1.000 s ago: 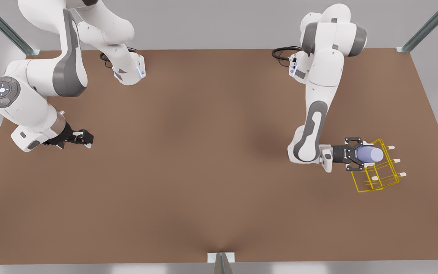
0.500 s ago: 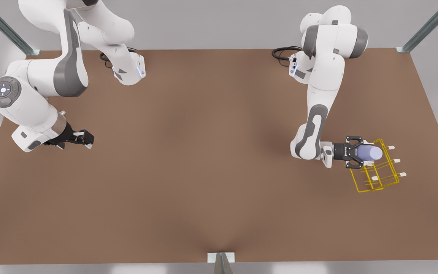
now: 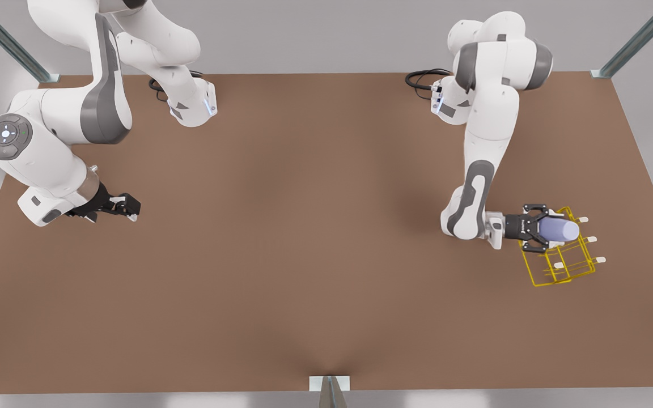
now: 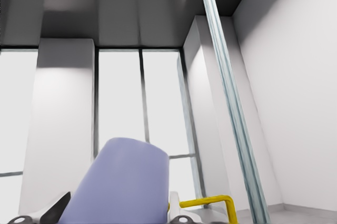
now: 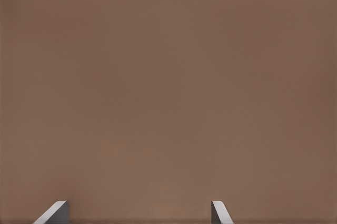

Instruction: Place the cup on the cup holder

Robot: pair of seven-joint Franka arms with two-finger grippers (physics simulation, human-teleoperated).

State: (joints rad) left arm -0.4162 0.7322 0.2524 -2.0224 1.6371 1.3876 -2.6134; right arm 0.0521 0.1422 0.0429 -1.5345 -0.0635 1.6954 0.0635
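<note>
The lavender-blue cup [image 3: 563,229] is held upside down in my left gripper [image 3: 543,228], which is shut on it at the front view's right. It hangs over the far part of the yellow wire cup holder [image 3: 564,267], close to the white-tipped prongs [image 3: 583,220]. In the left wrist view the cup [image 4: 121,187] rises between the fingers, with a yellow wire [image 4: 210,201] of the holder just beyond it. My right gripper [image 3: 125,207] waits open above the table at the front view's left, nothing between its fingertips [image 5: 58,211].
The brown table [image 3: 304,238] stretches between the two arms. Metal frame posts [image 3: 638,39] stand at its corners and a bracket [image 3: 329,388] sits at the near edge. The holder stands near the table's edge at the front view's right.
My left gripper has carried the cup a little toward the front view's right, farther over the holder. The right arm has not moved.
</note>
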